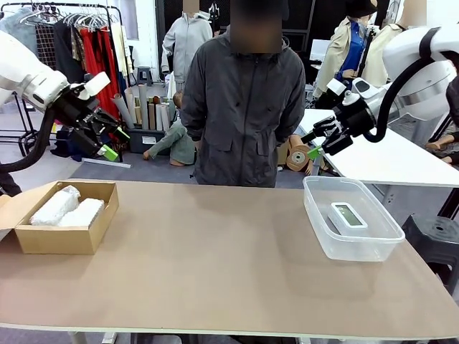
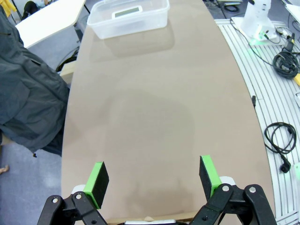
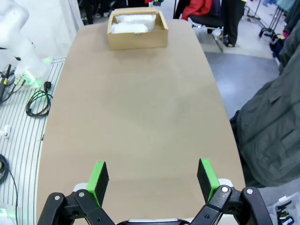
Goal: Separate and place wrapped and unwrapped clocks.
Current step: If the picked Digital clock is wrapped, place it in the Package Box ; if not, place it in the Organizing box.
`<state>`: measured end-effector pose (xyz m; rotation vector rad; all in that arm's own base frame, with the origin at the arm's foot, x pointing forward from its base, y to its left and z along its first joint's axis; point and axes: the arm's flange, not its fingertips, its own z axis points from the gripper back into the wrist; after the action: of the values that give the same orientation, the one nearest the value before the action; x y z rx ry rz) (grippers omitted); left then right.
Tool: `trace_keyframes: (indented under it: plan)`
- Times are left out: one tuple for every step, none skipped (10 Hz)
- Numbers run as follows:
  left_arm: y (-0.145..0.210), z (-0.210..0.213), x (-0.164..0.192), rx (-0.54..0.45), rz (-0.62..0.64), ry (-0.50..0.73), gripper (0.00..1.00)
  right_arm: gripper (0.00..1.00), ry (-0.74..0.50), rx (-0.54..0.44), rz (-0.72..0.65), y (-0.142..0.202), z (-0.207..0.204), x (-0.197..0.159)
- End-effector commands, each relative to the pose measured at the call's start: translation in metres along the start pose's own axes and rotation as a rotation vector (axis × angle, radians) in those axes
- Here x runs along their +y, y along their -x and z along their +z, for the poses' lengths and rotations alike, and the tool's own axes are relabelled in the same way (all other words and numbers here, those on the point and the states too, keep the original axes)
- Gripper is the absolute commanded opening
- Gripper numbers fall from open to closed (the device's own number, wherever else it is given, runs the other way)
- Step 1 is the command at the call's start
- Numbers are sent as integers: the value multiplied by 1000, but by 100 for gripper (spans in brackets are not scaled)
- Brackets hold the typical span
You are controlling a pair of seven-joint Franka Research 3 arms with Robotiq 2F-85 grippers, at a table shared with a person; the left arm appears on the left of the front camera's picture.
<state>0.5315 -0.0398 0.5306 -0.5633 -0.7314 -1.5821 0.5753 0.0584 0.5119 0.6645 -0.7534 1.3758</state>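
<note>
Two wrapped clocks (image 1: 66,207) lie side by side in the cardboard box (image 1: 63,239) at our left, and the bare clock (image 1: 348,215) rests in the clear tub (image 1: 351,246) at our right, so we judge the sorting done; our left gripper (image 1: 109,141) and right gripper (image 1: 314,143) hang released above the table (image 1: 215,265), grasping nothing

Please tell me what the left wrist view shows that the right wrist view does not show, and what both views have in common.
Left wrist view: a clear plastic tub at the far end of the table, holding a bare white clock with a grey-green screen.
Right wrist view: a brown cardboard box at the far end, holding two white bubble-wrapped bundles.
Both: the brown table top, a person's dark grey jacket at one side, and an open gripper with green pads, left gripper and right gripper.
</note>
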Motion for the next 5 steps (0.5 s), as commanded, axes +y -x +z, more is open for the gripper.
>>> trace_keyframes:
  plan:
    - [0, 2, -2, 1, -3, 2, 100, 100, 7, 9, 6, -1, 1, -1]
    - [0, 2, -2, 1, -3, 2, 100, 100, 7, 9, 6, -1, 1, -1]
    - [0, 2, -2, 1, -3, 2, 100, 100, 7, 9, 6, -1, 1, -1]
    - [0, 2, -2, 1, -3, 2, 100, 100, 7, 9, 6, -1, 1, -1]
    - [0, 2, -2, 1, -3, 2, 100, 100, 7, 9, 6, -1, 1, -1]
